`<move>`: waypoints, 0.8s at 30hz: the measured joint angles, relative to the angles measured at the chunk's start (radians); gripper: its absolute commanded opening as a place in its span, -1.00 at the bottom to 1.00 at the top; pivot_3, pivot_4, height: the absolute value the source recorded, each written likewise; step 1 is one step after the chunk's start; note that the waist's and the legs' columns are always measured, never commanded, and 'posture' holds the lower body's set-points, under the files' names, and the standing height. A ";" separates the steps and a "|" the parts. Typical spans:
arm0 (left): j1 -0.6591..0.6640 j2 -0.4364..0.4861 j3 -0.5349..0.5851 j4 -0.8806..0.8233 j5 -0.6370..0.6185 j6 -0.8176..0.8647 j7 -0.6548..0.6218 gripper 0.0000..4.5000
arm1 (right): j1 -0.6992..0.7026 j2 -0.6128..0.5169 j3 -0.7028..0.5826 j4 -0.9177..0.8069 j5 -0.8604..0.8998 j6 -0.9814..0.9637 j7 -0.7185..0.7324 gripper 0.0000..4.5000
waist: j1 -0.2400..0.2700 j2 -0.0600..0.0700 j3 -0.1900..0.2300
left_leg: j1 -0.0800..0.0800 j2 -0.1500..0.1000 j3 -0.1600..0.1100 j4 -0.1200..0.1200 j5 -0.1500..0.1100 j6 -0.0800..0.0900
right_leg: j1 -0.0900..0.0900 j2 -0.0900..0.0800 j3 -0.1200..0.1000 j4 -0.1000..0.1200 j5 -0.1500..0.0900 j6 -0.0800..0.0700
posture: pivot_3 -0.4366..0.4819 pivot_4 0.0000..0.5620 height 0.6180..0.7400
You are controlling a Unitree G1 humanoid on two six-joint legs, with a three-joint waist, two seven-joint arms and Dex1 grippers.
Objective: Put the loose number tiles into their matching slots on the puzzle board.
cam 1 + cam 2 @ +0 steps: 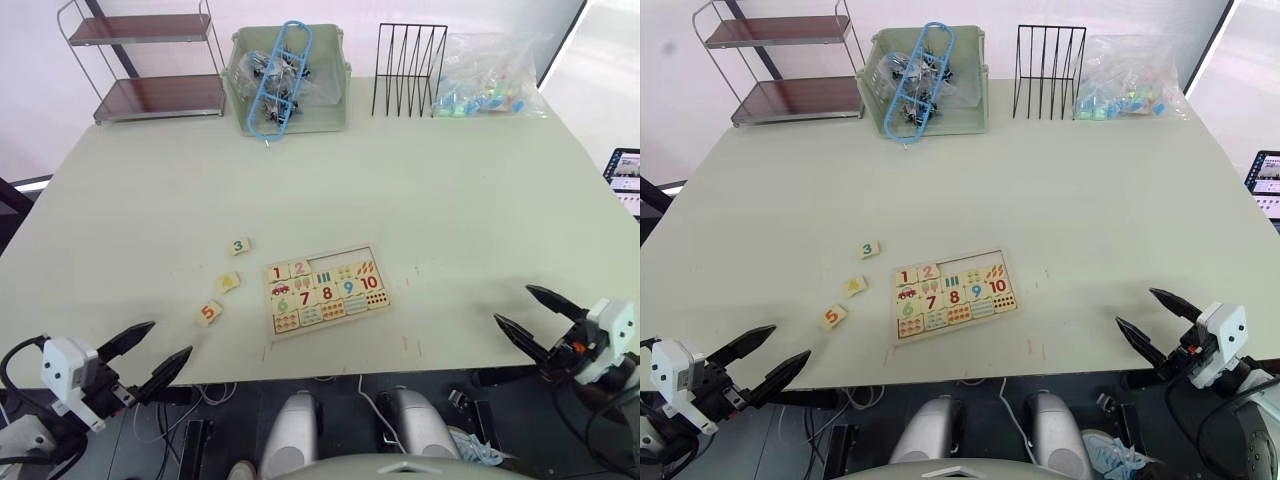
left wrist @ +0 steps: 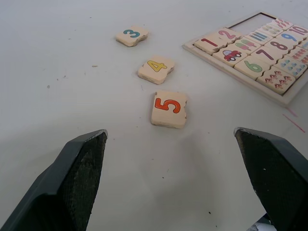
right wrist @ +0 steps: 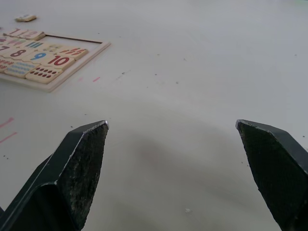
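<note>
The puzzle board (image 1: 332, 320) lies flat near the table's front middle, with tiles 1 and 2 seated in its far row. The rest of that row is open matching slots (image 1: 345, 256) of plain pale wood. Three loose number tiles lie on the table to the board's left: the 3 tile (image 1: 238, 245), the 4 tile (image 1: 229, 282) and the 5 tile (image 1: 208, 312). My left gripper (image 1: 168, 340) is open at the front left edge, pointing at the 5 tile (image 2: 169, 108). At the front right edge my right gripper (image 1: 514, 305) is open and empty, well right of the board (image 3: 72, 61).
Along the far edge stand a metal shelf rack (image 1: 150, 60), a green basket (image 1: 290, 75) of clips, a black wire rack (image 1: 408, 70) and a clear bag (image 1: 490, 75) of coloured pieces. A tablet (image 1: 625, 170) sits beyond the right edge.
</note>
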 measured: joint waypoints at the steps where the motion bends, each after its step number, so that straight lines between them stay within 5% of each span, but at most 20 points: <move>1: 0.000 0.000 0.000 0.000 0.000 0.001 0.000 1.00 | 0.005 0.000 0.000 0.000 0.001 -0.005 0.003 0.98 | 0.000 0.000 0.000 | 0.000 0.000 0.000 0.000 0.000 0.000 | 0.000 0.000 0.000 0.000 0.000 0.000 | -0.05 -0.47 1.00; 24: -0.075 -0.001 -0.021 0.008 0.015 0.006 0.007 1.00 | 0.028 0.019 0.014 0.013 -0.005 -0.115 0.013 0.98 | 0.001 0.000 0.000 | 0.000 0.000 0.000 0.000 0.000 0.000 | 0.001 0.000 0.000 -0.001 0.000 0.000 | -0.05 -0.47 1.00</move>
